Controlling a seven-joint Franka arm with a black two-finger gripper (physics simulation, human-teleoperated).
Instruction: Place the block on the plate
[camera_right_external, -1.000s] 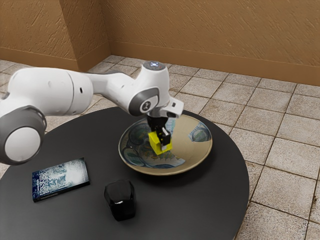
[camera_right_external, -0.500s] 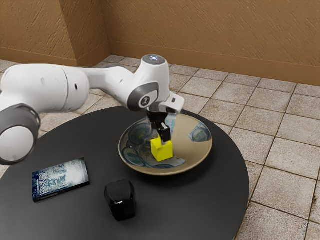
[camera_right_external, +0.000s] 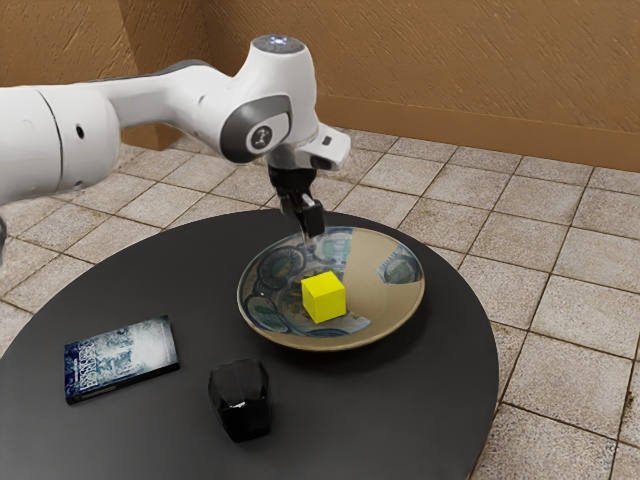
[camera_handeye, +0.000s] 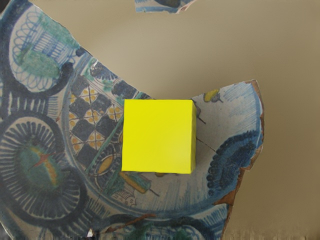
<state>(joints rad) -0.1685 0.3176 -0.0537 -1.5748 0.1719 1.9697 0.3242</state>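
Exterior view — block below end effector

Bright yellow all over the block; tan on the plate, with blue-green ovals and a dark-and-pale check, yellow touches in it; solid black bench; blue-and-white book; brown wall, beige tiles.

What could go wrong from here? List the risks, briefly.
The gripper hangs above the plate, so a low sideways swing might catch the raised rim. The yellow block rests there ungripped, so a jolt to the plate could shift it. The black object stands near the plate, where a low pass could knock it.
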